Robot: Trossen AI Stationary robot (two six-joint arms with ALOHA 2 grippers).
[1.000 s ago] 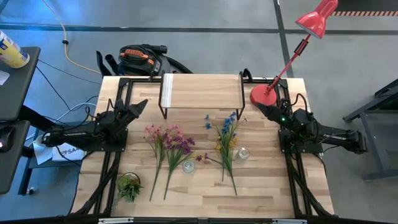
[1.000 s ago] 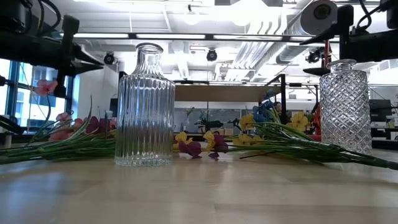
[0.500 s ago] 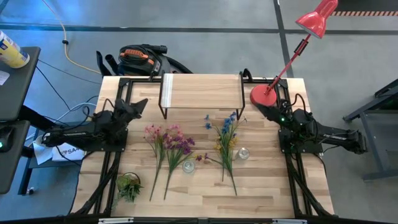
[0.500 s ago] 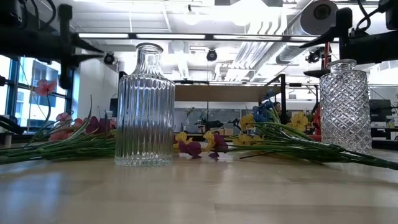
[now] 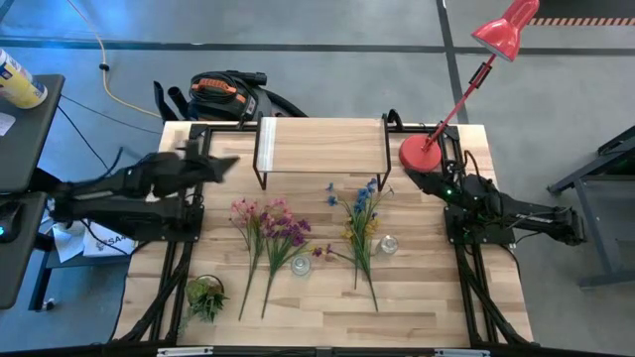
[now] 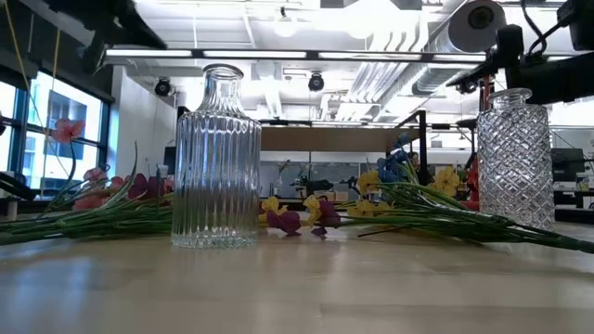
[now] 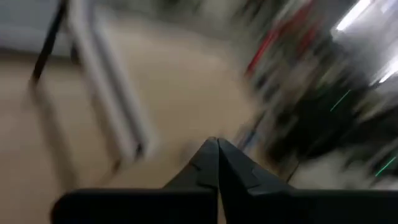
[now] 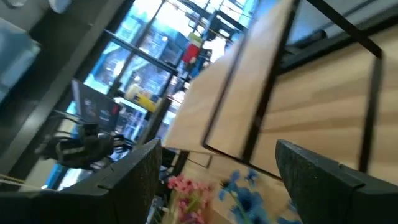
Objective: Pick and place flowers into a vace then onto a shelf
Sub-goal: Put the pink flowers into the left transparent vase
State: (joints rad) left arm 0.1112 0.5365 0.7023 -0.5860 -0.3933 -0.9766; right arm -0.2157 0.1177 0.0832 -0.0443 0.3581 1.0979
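— High view first: are we anywhere yet?

— We judge not. Both bunches lie flat on the surface (image 5: 417, 297): the pink and purple flowers (image 5: 266, 230) toward 8 o'clock from the middle, the blue and yellow flowers (image 5: 361, 220) toward 4 o'clock. Neither stands in a vase, and the shelf (image 5: 321, 145) at 12 o'clock carries nothing.

— And the vases?

— The ribbed vase (image 6: 216, 158) and the diamond-cut vase (image 6: 514, 158) both stand upright and hold nothing in the low view, with stems lying behind the first and in front of the second. So everything is left for us: pick, insert, then lift onto the shelf.

— Our pincers?

— The left pincer (image 5: 220, 165) hangs at about 10 o'clock, beside the shelf's left legs; in its own wrist view the tips meet in a point, so we read it as closed on nothing. The right pincer (image 5: 417, 178) sits at 2 o'clock by the red lamp (image 5: 466, 79), fingers spread wide apart, gripping nothing.

— What can't we make out?

— The left wrist view is smeared; beyond the fingers we tell only pale wood, the shelf's edge and a red streak. From above, the vases show merely as small glass rings.
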